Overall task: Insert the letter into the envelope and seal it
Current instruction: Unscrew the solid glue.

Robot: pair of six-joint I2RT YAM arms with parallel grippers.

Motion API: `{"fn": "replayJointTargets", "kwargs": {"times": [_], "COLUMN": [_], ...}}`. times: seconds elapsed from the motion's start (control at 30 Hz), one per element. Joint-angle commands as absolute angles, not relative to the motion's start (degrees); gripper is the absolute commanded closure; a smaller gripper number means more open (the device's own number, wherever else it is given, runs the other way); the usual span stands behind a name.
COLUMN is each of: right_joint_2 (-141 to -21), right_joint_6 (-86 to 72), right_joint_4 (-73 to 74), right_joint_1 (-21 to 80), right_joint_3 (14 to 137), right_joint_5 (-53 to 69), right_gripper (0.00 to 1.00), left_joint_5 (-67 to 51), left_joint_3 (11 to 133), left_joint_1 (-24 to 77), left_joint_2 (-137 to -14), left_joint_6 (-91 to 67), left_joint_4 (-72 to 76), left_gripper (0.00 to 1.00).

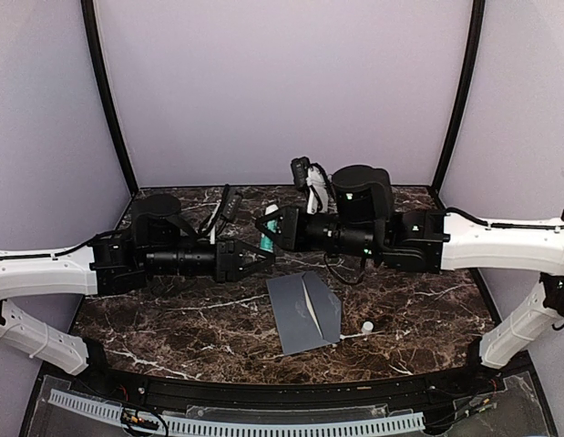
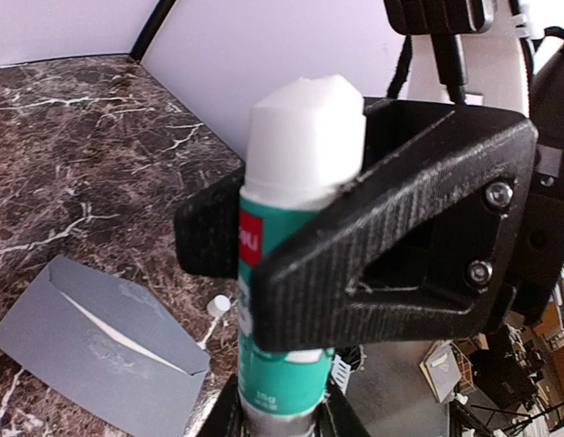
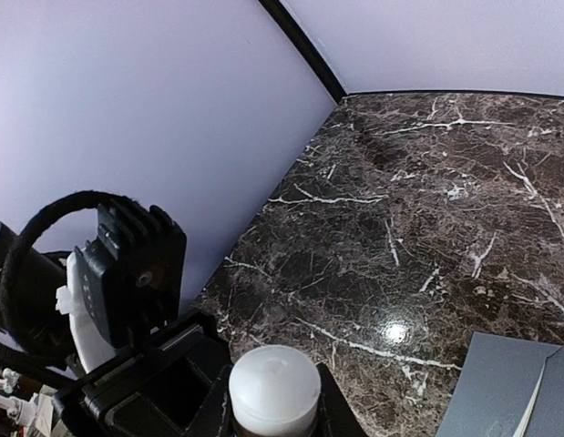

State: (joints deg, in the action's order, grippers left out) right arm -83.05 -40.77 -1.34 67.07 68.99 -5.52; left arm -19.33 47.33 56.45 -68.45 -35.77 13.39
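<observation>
The grey envelope (image 1: 304, 311) lies flat on the marble table, flap open. A thin cream sliver of the letter (image 1: 311, 305) shows along the flap seam; the rest is hidden inside. Both also show in the left wrist view: envelope (image 2: 99, 350), letter sliver (image 2: 117, 332). A corner of the envelope (image 3: 514, 387) shows in the right wrist view. Above the table, my left gripper (image 1: 261, 257) and right gripper (image 1: 269, 226) meet on a teal glue stick (image 2: 286, 355) with a white top (image 3: 274, 387). The left is shut on its base, and the right's fingers (image 2: 418, 237) clamp its upper body.
A small white cap (image 1: 367, 326) lies on the table right of the envelope, also seen in the left wrist view (image 2: 218, 306). Cables and camera mounts hang behind the grippers. Lilac walls close the back and sides.
</observation>
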Motion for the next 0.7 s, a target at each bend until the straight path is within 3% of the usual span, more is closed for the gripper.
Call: {"fn": "replayJointTargets", "kwargs": {"times": [0.0,0.27,0.33,0.37,0.43,0.5,0.67], "right_joint_2": [-87.8,-90.6,-88.8,-87.6,-84.5,-80.3,-73.3], "right_joint_6": [-43.3,-43.6,-42.3,-41.7,-40.6,-39.7,-37.0], "right_joint_4": [7.4,14.1,13.3,12.4,8.1,3.0,-9.7], "right_joint_1": [70.0,70.9,70.6,70.3,69.3,68.0,63.9], "right_joint_3": [74.5,79.9,79.1,78.2,75.3,71.3,63.2], "right_joint_5": [-13.2,-18.6,-19.5,-19.1,-17.1,-12.7,1.5], "right_gripper": [0.96,0.97,0.95,0.94,0.92,0.91,0.89], "left_joint_5": [-12.5,-11.6,-13.6,-14.2,-16.6,-21.5,-30.3], "left_joint_3": [48.8,45.8,44.3,43.6,43.2,43.3,44.7], "left_joint_1": [56.8,56.8,56.7,56.7,56.7,56.5,55.9], "left_joint_2": [-66.0,-63.2,-62.0,-61.2,-60.3,-60.0,-61.3], "left_joint_6": [-35.3,-36.4,-37.0,-37.4,-37.4,-37.4,-38.2], "left_joint_4": [13.4,16.0,20.2,20.7,22.1,23.1,26.8], "left_gripper": [1.0,0.97,0.85,0.72,0.57,0.46,0.34]}}
